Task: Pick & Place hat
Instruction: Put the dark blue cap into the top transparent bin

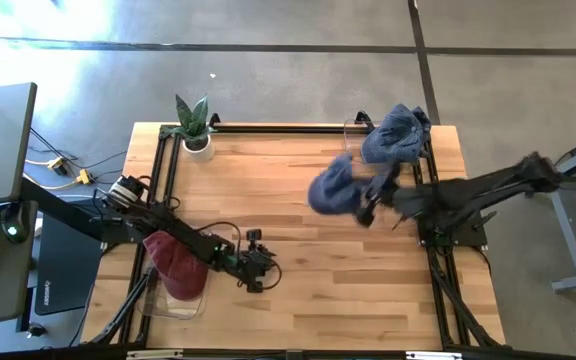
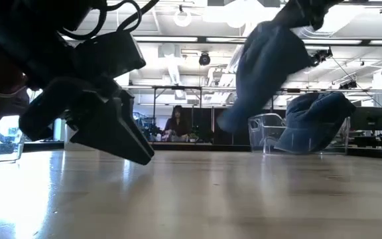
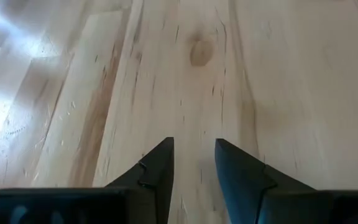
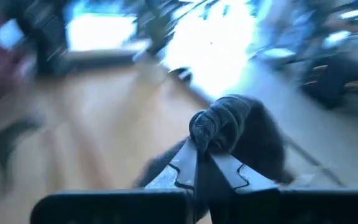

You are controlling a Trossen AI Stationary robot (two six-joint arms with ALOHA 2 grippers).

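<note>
Wooden desk (image 1: 298,270) fills the overhead view, and everything below is placed relative to its potted plant (image 1: 195,125) at one far corner. Along the far edge from the plant, at the opposite corner, a heap of blue hats (image 1: 396,135) sits in and over a clear bin (image 2: 265,131). Just toward the plant from that heap, one blue hat (image 1: 334,186) hangs clear of the desk from the right claw (image 4: 202,163), whose tips are pressed together on a bunched fold of the cloth. The hat trails from the tips toward the plant side, its long axis roughly in line with the right arm. On the near side from the plant, a red hat (image 1: 175,266) lies in a second clear bin (image 1: 173,300), with the left claw (image 3: 194,160) just beyond it, low over bare wood, tips partly spread and holding nothing.

Judging by this, the right arm alone carries the hat.

Only the right wrist view shows the pinch itself; the table-level view shows the hat (image 2: 265,63) dangling well above the wood, which the overhead view cannot.
</note>
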